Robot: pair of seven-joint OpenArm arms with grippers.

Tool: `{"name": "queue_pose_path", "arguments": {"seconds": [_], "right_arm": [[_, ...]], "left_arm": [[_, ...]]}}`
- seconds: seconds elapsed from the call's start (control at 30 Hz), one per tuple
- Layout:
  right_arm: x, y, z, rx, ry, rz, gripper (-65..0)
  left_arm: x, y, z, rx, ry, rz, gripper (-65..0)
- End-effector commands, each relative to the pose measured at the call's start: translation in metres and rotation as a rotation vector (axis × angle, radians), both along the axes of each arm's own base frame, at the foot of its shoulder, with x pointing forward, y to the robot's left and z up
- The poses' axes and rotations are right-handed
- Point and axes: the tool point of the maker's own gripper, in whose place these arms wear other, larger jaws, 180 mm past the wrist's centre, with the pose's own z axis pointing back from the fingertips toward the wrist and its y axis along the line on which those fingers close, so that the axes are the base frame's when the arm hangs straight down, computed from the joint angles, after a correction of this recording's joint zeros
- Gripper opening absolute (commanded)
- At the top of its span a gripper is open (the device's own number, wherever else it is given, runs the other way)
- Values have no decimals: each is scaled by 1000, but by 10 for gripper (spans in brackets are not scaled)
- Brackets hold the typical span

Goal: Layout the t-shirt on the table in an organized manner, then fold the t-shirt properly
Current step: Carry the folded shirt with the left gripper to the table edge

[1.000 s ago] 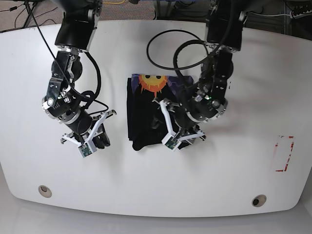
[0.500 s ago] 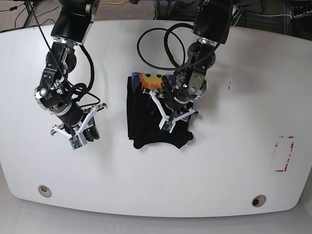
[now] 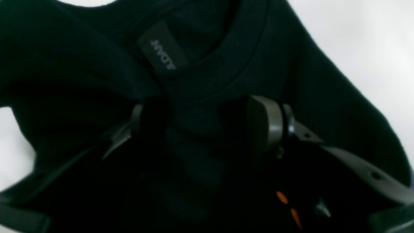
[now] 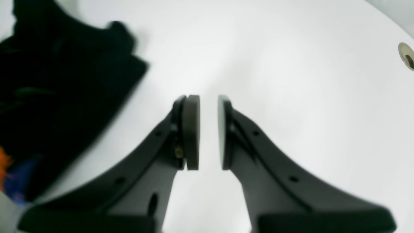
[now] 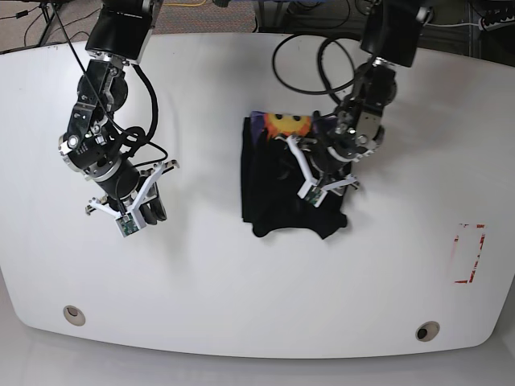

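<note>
The black t-shirt [image 5: 265, 185] lies folded into a narrow bundle at the middle of the white table [image 5: 241, 281], with the emoji print at its far end. My left gripper [image 5: 318, 189] sits on the bundle's right side. In the left wrist view my left gripper [image 3: 200, 123] is part open around a bunch of black t-shirt fabric [image 3: 226, 64] just below the collar and its neck label [image 3: 161, 55]. My right gripper [image 5: 137, 217] hovers over bare table left of the shirt. In the right wrist view my right gripper [image 4: 208, 129] holds nothing, its pads a narrow gap apart, with the t-shirt [image 4: 48, 97] at the left.
Two grommet holes [image 5: 74, 314] [image 5: 427, 330] sit near the front edge; one shows in the right wrist view [image 4: 407, 55]. A red-and-white tape mark [image 5: 469, 253] is at the right. Black cables [image 5: 306, 64] loop over the far table.
My left gripper has moved right and the shirt bundle has slid right with it. My right gripper has drifted slightly left and back, its jaws as narrow as before.
</note>
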Motion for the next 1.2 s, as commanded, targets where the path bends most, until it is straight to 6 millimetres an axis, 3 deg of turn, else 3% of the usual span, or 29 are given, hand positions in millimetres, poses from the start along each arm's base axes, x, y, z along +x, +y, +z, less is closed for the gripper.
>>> {"name": "queue_pose_path", "arguments": {"seconds": [0.0,0.27,0.5,0.77,1.17], "right_arm": [[5,0,15,11,-54,5,-553],[1,0,11,10,-43,5,-553],[-4,3,23,-8,-77,13,-553],[-7,5,30,-17,-98,19,-553],[-11,5,26,-20,-88,22,-553]], "left_arm": [[-26,72,-25,260,133,8,-276],[-33,163,6,432,139,-27,-276],[-47,247,23,592,183,-34,-276],[-58,304,42,681,206,32,-276],[-67,357,47,722,238,87,-276]]}}
